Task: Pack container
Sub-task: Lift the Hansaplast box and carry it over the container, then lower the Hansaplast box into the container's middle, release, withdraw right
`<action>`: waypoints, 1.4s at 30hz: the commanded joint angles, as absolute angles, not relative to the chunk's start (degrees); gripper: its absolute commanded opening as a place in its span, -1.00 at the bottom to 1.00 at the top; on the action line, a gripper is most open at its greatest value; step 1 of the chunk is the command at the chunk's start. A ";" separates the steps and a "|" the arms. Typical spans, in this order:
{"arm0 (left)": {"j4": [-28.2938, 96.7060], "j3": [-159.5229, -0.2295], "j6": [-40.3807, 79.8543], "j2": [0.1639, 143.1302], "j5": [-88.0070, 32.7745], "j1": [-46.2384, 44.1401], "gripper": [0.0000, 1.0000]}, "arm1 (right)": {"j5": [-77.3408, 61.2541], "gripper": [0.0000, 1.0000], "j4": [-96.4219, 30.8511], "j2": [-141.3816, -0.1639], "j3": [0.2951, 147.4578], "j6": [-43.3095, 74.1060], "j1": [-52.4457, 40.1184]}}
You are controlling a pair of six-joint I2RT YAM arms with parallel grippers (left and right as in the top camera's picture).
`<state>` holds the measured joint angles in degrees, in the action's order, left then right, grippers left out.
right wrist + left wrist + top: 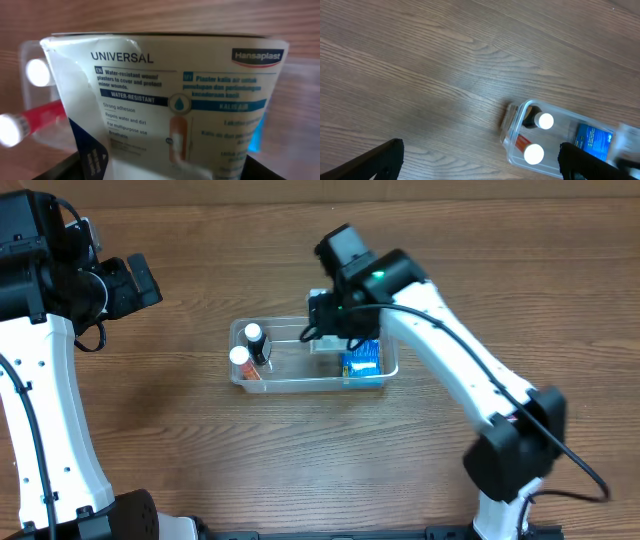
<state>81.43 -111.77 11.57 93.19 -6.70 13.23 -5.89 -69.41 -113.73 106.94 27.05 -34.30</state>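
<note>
The clear plastic container [300, 383] sits mid-table. It holds two white-capped bottles [247, 346], one with a red label, at its left end and a blue box [361, 363] at its right end. My right gripper [338, 330] is over the container's middle, opening around a white Hansaplast plaster box [170, 95] that fills the right wrist view. My left gripper [480, 167] is open and empty, high at the table's left; in its view the container [512, 135] lies lower right.
Bare wooden table surrounds the container on all sides. The right arm [470, 370] reaches diagonally from the front right edge over the table. The left arm [40, 370] stands at the far left.
</note>
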 commanded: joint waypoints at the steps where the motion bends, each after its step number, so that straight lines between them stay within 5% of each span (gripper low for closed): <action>1: 81.45 -111.68 10.22 93.32 -7.05 13.47 1.00 | -8.03 0.44 -67.96 -117.16 106.78 28.80 -36.82; 19: 81.71 -111.68 10.24 93.32 -6.90 13.47 1.00 | -8.27 0.45 -68.64 -122.76 106.78 28.77 -37.39; 23: 81.87 -111.68 10.22 93.32 -6.90 13.47 1.00 | -8.25 0.86 -68.86 -122.76 106.78 28.73 -37.39; 31: 81.89 -111.68 10.04 93.32 -6.90 13.47 1.00 | -4.21 0.93 -71.22 -121.10 108.55 27.29 -36.62; 37: 81.93 -111.68 10.00 93.32 -6.90 13.47 1.00 | 9.13 1.00 -79.05 -112.62 115.52 30.02 -31.86; 42: 82.32 -111.68 9.39 93.32 -6.87 13.47 1.00 | 11.92 1.00 -84.05 -103.37 115.90 33.95 -19.18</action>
<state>82.08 -111.77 11.33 93.19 -6.68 13.23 6.39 -81.62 -111.90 113.27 30.50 -27.94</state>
